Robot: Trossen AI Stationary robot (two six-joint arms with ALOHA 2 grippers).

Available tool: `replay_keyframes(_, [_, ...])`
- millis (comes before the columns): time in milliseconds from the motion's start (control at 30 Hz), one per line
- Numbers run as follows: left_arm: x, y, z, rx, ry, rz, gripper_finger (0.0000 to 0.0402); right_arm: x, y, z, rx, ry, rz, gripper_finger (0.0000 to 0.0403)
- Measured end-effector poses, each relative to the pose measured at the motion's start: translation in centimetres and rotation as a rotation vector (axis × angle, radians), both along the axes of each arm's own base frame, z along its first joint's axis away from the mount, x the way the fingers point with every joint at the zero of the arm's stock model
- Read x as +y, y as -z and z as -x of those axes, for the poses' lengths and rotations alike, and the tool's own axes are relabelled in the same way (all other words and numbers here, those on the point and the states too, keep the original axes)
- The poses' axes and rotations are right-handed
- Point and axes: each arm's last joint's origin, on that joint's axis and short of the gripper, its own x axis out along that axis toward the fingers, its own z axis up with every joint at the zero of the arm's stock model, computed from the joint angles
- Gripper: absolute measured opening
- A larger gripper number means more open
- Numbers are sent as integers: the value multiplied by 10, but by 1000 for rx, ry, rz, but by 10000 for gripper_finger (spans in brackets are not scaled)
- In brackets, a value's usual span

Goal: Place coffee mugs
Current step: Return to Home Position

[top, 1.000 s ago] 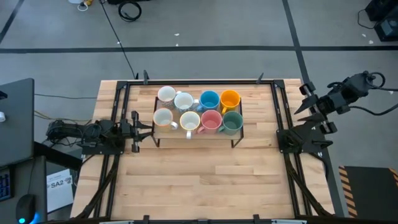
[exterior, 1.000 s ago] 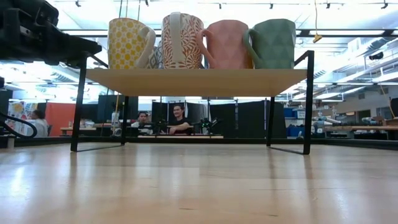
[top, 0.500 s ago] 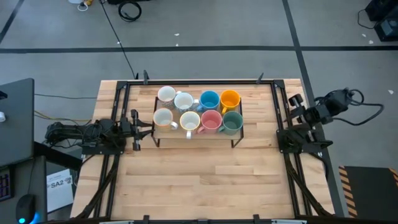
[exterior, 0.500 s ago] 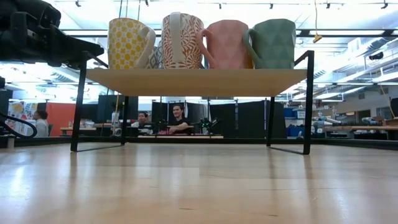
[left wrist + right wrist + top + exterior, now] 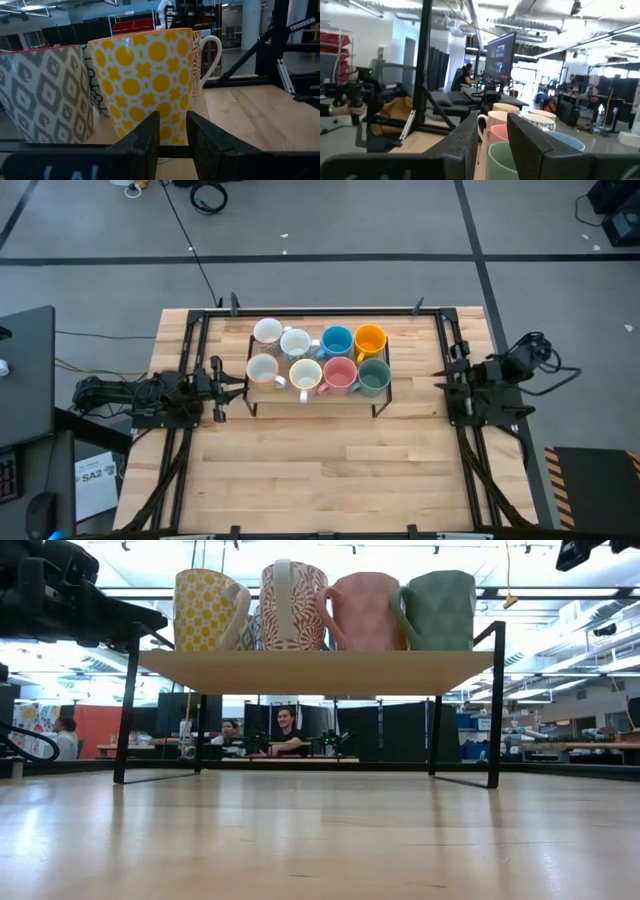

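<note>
Mugs (image 5: pixel 305 372), eight in all, are seen standing in two rows on the shelf (image 5: pixel 310 671) at the far middle of the bench (image 5: pixel 330 470). The left gripper (image 5: pixel 235 386) is held just beside the shelf's left end, the right gripper (image 5: pixel 445 372) near the table's right edge. Both pairs of fingers are narrowly parted, with nothing gripped.

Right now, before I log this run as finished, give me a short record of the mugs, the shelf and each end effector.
mugs on shelf: eight, in two rows of four
back row: two white mugs, blue mug, orange mug
front row: yellow-dotted mug, orange-patterned mug, pink mug, green mug
shelf: wooden board, black frame, on the table
left end effector: beside shelf's left end, slightly open, empty
right end effector: near table's right edge, apart from shelf, slightly open, empty
</note>
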Motion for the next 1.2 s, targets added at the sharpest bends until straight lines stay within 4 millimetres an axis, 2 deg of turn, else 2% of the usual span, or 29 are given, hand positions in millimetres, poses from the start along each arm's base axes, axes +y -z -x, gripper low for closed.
replay_keyframes(233, [0, 0, 0, 0, -2, 0, 102, 6, 24, -15, -58, 59, -30, 110])
replay_keyframes(367, [0, 0, 0, 0, -2, 0, 102, 7, 41, -23, -146, 105, -82, 110])
replay_keyframes(567, [0, 0, 0, 0, -2, 1, 102, 2, 65, -31, -227, 202, -137, 110])
replay_keyframes(933, [0, 0, 0, 2, -2, 0, 102, -12, 67, -35, -204, 363, -72, 110])
replay_keyframes(1200, [0, 1, 0, 4, -2, 0, 102, -20, 78, -42, -103, 303, -103, 110])
